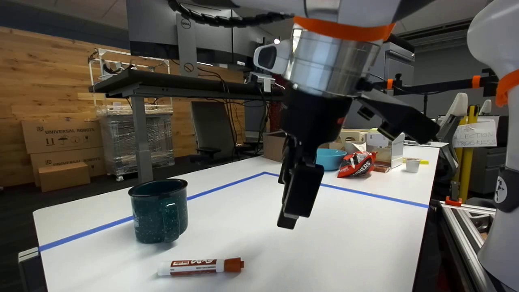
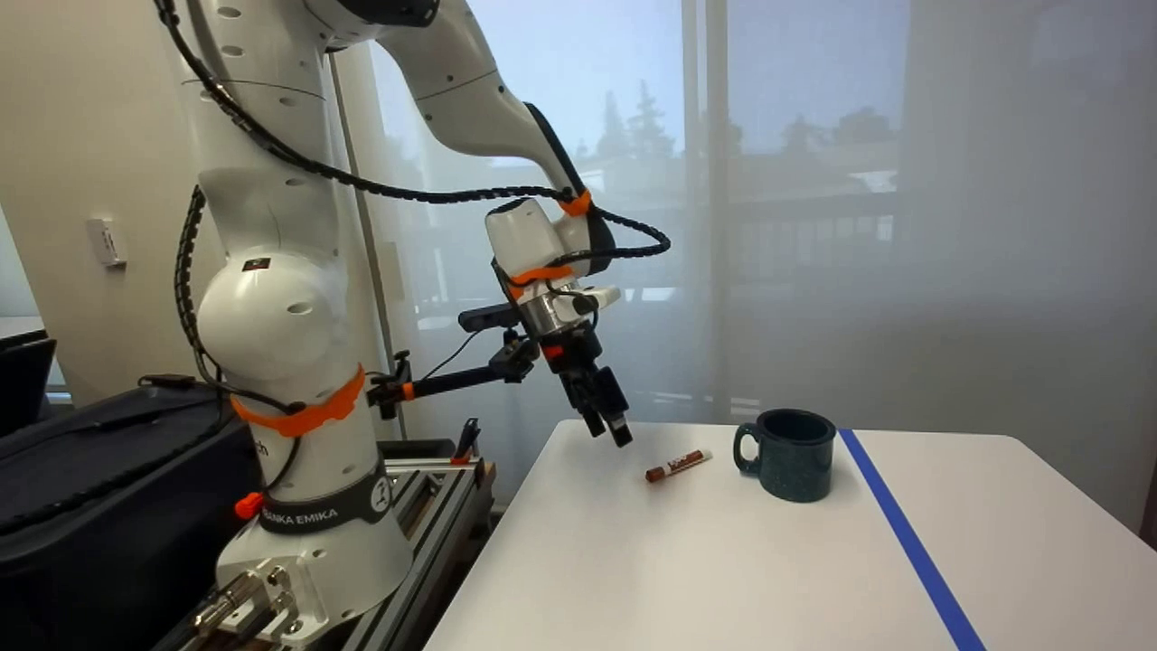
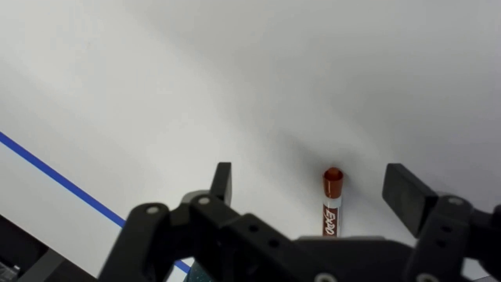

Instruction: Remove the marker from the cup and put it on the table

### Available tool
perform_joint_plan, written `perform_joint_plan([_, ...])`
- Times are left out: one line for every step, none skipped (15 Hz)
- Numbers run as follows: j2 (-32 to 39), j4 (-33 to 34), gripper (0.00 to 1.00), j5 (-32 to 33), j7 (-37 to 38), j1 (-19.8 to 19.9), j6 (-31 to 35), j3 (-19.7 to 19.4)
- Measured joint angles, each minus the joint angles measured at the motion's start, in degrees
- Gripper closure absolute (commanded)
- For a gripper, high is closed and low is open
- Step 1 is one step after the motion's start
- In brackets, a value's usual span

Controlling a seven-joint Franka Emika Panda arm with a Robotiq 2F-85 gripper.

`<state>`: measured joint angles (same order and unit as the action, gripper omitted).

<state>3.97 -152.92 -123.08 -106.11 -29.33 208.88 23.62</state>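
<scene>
Wood panelling [image 1: 56,85] was seen in an exterior view beyond the white table [image 1: 344,239], which was crossed by blue tape [image 1: 227,186]. Toward its far end, a bright blue bowl [image 1: 330,159], a red snack bag [image 1: 355,167] and a small white tub [image 1: 412,165] were placed. The marker [image 1: 200,266], white-barrelled with a reddish-brown cap, was laid flat on the table, outside the cup [image 1: 150,215] and just apart from it; its cap was pointed away from the cup. Dark teal and speckled, the cup was set upright near the tape. Above the table, the gripper [image 3: 311,186] was held at a tilt, clear of both marker and cup. In the wrist view its pads [image 3: 405,197] were seen spread wide apart, with nothing gripped between them; the marker's capped end was framed in the gap, lower down on the table, while the rear of its barrel was hidden behind the gripper's body.
</scene>
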Motion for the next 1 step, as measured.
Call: perform_joint_plan([-0.08,0.00,0.00,-0.06,-0.04,0.08,0.02,0.00])
